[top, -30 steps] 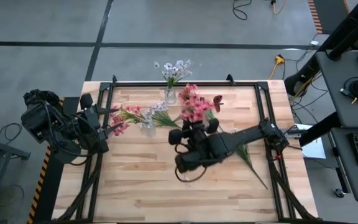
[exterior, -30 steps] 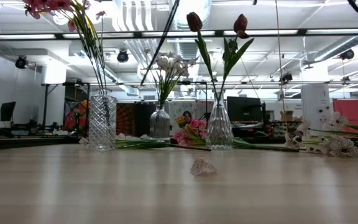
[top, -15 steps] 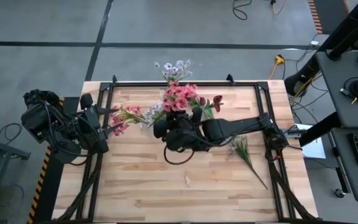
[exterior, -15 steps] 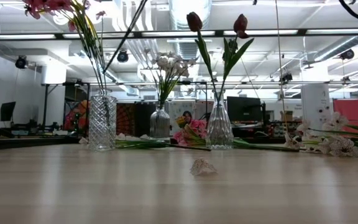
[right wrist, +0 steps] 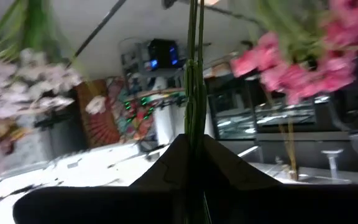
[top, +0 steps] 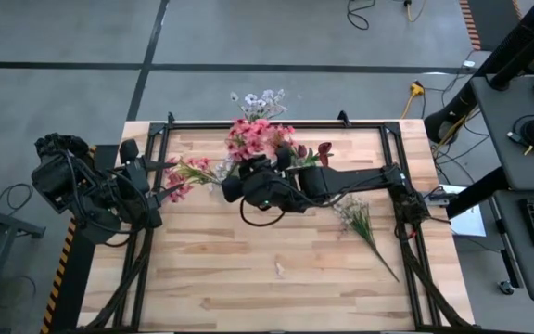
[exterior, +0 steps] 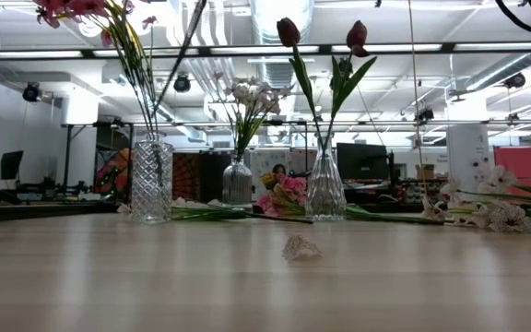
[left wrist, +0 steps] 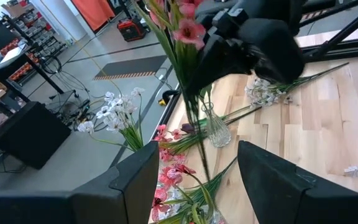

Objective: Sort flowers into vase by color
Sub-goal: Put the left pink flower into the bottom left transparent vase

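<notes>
— Three glass vases are standing at the back of the table [exterior: 265, 277]. What is sitting in them?

— The cut-glass vase [exterior: 152, 180] is holding pink flowers [exterior: 72, 9], the small vase [exterior: 237, 182] white ones, the third vase [exterior: 325, 189] two red tulips [exterior: 288, 31].

— And the pincers?

— The right gripper [top: 248, 183] is clamping tight on a pink bunch [top: 253, 139], hanging just beside the cut-glass vase. The left gripper [top: 160, 181] is waiting at the table's left edge, half open and empty.

— What are you fearing?

— The stalks missing the narrow mouth, or the arm nudging a vase and tipping it.
</notes>
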